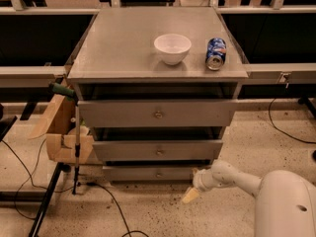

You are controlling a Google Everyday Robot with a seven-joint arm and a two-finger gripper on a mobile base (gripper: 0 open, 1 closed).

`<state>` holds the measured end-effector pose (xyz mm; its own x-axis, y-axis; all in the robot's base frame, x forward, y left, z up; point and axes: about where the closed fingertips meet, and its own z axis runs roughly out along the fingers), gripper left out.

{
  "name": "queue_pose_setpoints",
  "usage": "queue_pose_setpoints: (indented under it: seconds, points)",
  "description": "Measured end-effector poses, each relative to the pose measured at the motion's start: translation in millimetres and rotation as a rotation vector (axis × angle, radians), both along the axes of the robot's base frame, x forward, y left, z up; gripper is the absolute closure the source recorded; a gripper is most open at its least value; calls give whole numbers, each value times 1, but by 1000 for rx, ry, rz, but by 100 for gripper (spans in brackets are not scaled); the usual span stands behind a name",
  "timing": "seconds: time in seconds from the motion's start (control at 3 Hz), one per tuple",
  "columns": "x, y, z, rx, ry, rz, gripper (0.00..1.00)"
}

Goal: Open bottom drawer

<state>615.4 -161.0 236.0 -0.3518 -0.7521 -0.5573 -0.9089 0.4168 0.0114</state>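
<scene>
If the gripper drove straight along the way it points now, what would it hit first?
Probably the floor: the gripper, low by the right end of the bottom drawer, points down and left, below its front and knob. Depth is unclear.
</scene>
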Motion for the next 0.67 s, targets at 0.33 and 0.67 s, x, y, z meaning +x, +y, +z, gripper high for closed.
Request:
queue_pose_setpoints:
  seconds: [0.33, 0.67]
  points:
    - [5, 17, -6, 22, -24, 42, 0]
    - [15, 26, -14, 41, -44, 62, 0]
